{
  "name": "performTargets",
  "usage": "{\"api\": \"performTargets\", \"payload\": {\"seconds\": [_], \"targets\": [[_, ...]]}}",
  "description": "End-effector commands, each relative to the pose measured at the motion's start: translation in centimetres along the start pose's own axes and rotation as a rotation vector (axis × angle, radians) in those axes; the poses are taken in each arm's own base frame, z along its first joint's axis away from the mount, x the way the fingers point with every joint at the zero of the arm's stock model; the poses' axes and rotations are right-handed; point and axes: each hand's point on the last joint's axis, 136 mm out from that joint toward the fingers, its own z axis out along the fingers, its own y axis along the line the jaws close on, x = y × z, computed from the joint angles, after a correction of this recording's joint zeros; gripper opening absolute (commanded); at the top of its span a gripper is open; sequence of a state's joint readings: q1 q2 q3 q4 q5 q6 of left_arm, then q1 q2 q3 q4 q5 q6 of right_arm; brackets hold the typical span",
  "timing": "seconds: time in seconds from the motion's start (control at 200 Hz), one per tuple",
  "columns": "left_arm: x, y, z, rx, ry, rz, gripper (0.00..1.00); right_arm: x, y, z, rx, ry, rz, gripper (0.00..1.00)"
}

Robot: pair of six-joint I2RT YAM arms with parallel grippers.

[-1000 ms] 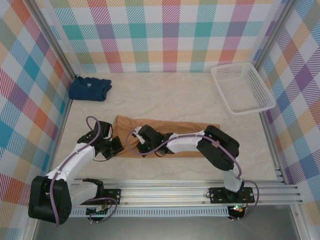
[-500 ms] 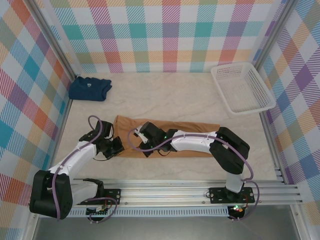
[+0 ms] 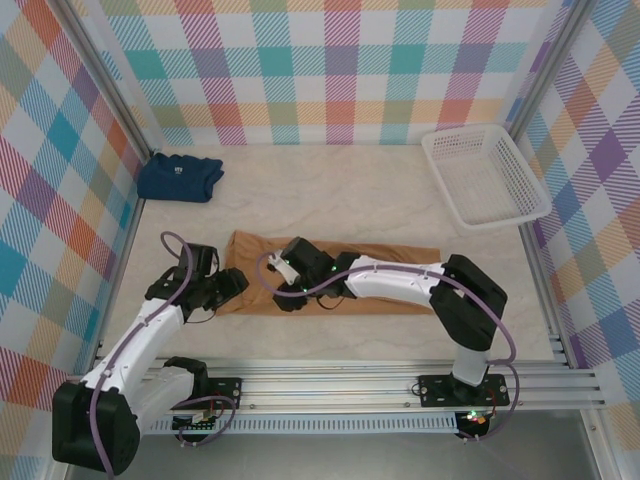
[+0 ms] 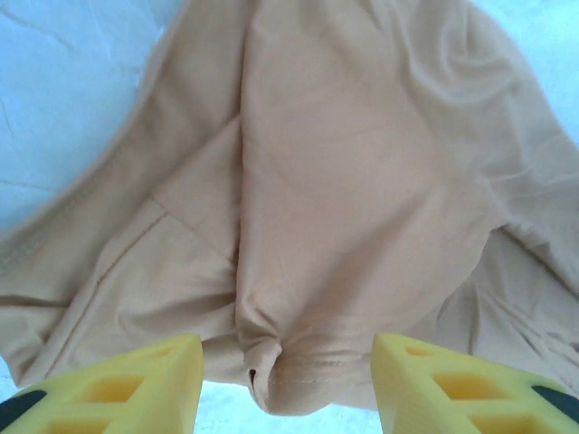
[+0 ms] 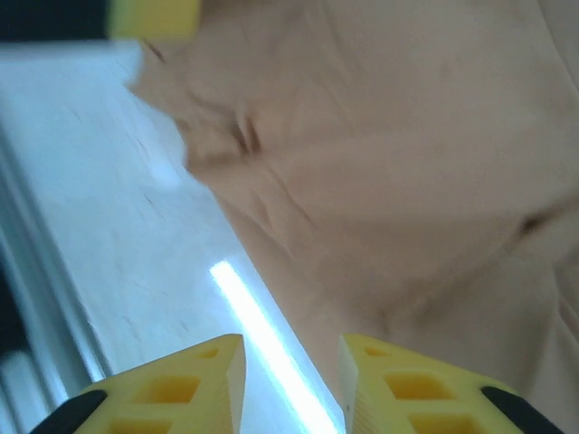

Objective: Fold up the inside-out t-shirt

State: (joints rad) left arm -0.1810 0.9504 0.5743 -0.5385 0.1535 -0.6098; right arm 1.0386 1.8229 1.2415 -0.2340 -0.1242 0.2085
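Observation:
The inside-out t-shirt (image 3: 380, 255) lies as a long tan band across the middle of the table, folded lengthwise. My left gripper (image 3: 228, 285) sits at its left end, open; in the left wrist view the yellow fingers (image 4: 136, 375) stand wide apart with a puckered hem (image 4: 280, 371) of the shirt (image 4: 344, 181) loose between them, not pinched. My right gripper (image 3: 289, 298) hovers over the shirt's near left edge, open. In the right wrist view its fingers (image 5: 291, 362) have a gap with bare table and the shirt's edge (image 5: 407, 163) below.
A folded navy shirt (image 3: 180, 176) lies at the back left. A white basket (image 3: 483, 175) stands at the back right. The metal rail (image 3: 350, 385) runs along the near edge. Plaid walls close in three sides.
Both grippers went from shut to open, letting go of the shirt's left end. The left gripper drew back a little to the left; the right one shifted slightly away from the near edge.

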Motion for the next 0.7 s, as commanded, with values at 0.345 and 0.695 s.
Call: {"api": "performTargets", "payload": {"seconds": [0.345,0.695], "targets": [[-9.3,2.3,3.6,-0.112,-0.196,0.007,0.83,-1.1,-2.6,7.2,-0.129,0.056,0.276,0.18],[-8.8,1.1,7.3,-0.077,-0.026,0.157,1.00,-4.8,-1.0,1.0,-0.262,-0.098,0.204,0.32]]}}
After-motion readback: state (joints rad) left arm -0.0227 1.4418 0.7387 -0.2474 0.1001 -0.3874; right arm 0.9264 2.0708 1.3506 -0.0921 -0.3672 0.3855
